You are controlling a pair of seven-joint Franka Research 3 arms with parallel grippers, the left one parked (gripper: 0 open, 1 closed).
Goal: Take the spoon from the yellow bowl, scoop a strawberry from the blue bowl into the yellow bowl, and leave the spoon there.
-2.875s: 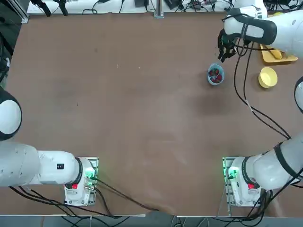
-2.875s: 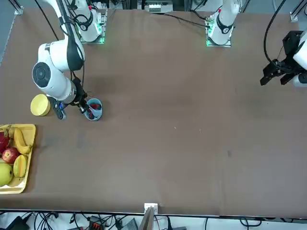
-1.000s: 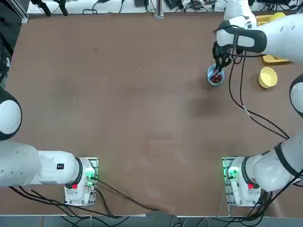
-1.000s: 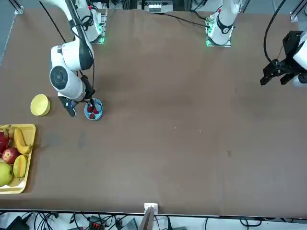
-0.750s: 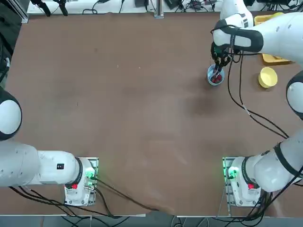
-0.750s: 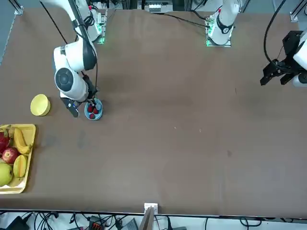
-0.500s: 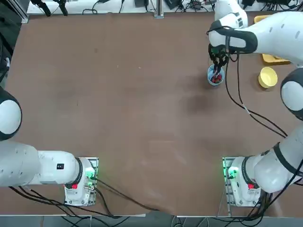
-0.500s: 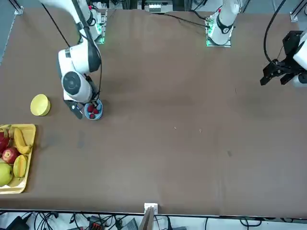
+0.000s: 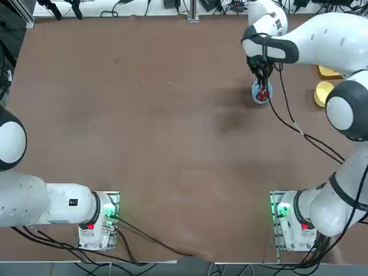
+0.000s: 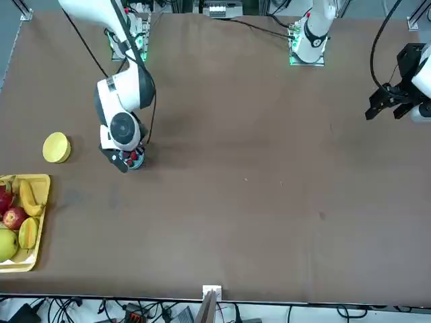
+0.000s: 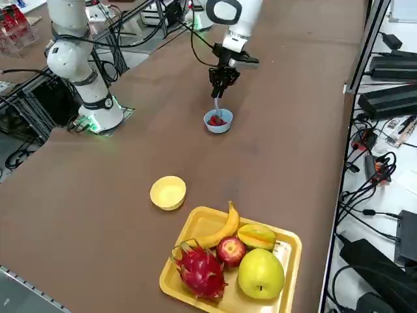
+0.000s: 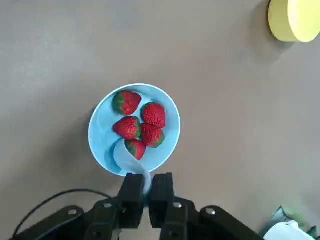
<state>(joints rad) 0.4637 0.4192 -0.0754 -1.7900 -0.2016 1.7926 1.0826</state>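
Strawberries (image 12: pixel 140 125) lay in the blue bowl (image 12: pixel 100 127), five of them in a little heap, and the spoon (image 12: pixel 128 156) had just gone down among them. A moment before, the right tool (image 12: pixel 145 191) hung off to one side of that bowl, toward the yellow bowl. Now it had slid across and dropped right over the blue bowl's rim. Its two fingers (image 12: pixel 131 192) were pressed together on the spoon's handle, pinching it tight.

The spoon's round end sat inside the blue bowl, touching the nearest strawberry. No berry was on the spoon yet, so the scoop had only just started.

The blue bowl stood near the far right corner of the desk (image 9: pixel 144 132). The yellow bowl (image 9: pixel 323 94) waited empty, closer to the desk's right edge and well apart from the blue one. A yellow fruit tray (image 11: pixel 195 225) sat past it, near that corner.

Next, I think, the spoon had to slip under a berry and lift it.
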